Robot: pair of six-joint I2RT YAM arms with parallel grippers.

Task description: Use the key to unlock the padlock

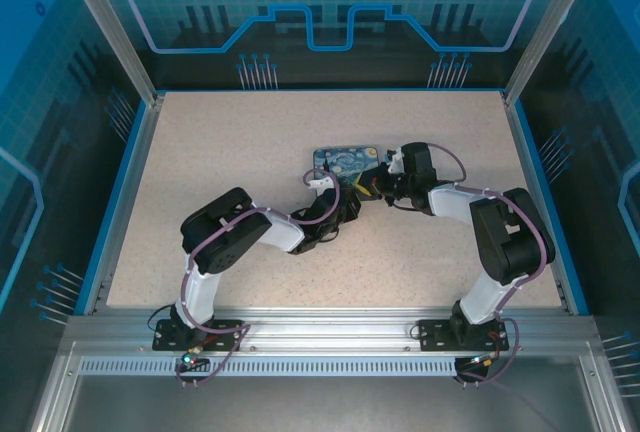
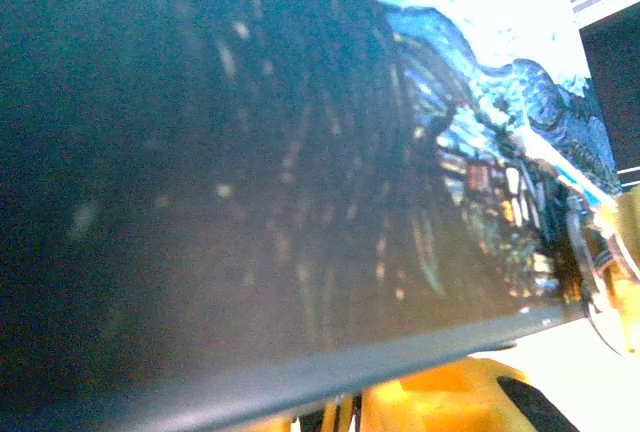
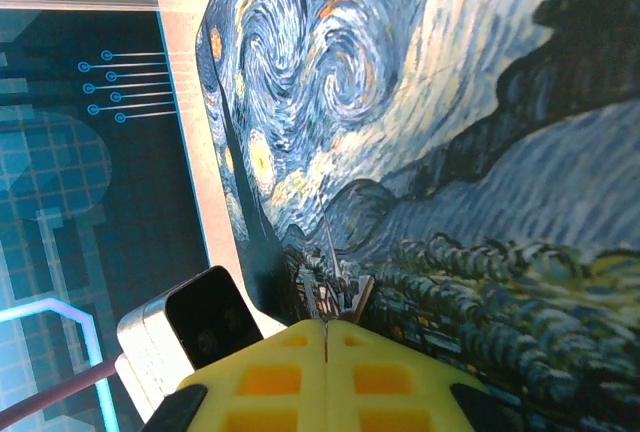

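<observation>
A flat case printed with blue swirls lies mid-table. My left gripper (image 1: 326, 190) sits at the middle of its near edge. In the left wrist view the case's dark printed face (image 2: 300, 152) looms close, and its near edge crosses just above my yellow fingers (image 2: 450, 392), hiding their tips. My right gripper (image 1: 379, 184) is at the near-right corner. Its yellow jaws (image 3: 327, 327) are pressed together over the printed face (image 3: 420, 102). A small brownish sliver, the key (image 3: 361, 292), pokes out at the seam between the tips.
The left arm's wrist camera housing (image 3: 195, 327) sits beside the case's corner. A blue rim (image 1: 127, 162) and aluminium posts bound the speckled tabletop (image 1: 240, 142). Both arms' elbows (image 1: 225, 227) (image 1: 510, 232) hang over the near half.
</observation>
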